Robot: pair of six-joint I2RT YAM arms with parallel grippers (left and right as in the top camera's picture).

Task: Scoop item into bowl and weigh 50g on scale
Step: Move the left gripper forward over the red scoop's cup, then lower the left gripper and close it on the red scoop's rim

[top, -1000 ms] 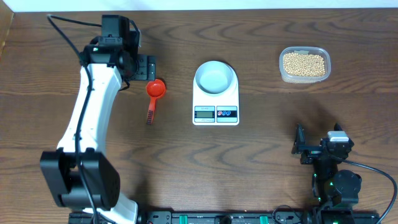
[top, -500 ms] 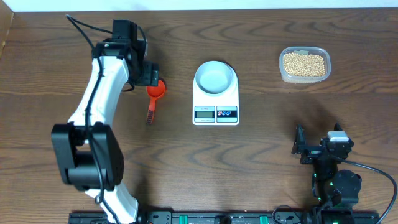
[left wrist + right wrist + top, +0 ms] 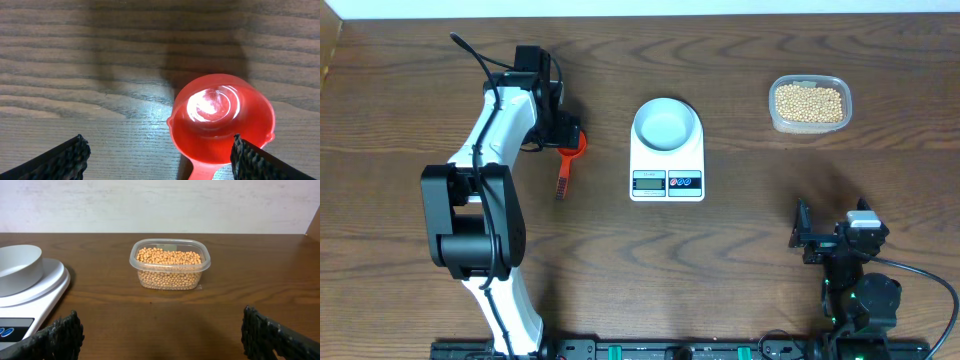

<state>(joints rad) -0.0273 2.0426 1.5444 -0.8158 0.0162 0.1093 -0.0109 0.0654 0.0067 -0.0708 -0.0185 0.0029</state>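
Left gripper [image 3: 160, 152], fingers spread, poised over a red scoop [image 3: 220, 117].
Beans [image 3: 809, 103] lie in a clear tub [image 3: 846, 100] (back right); the bowl [image 3: 666, 123] sits on the scale [image 3: 666, 183]; right gripper [image 3: 160, 330], also spread wide, holds nothing.

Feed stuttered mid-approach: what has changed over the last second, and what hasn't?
The left gripper moved down toward the cup of the red scoop. Its jaws are open and nothing is grasped. The scoop, the bowl on the scale, the tub of beans and the open right gripper stayed put.
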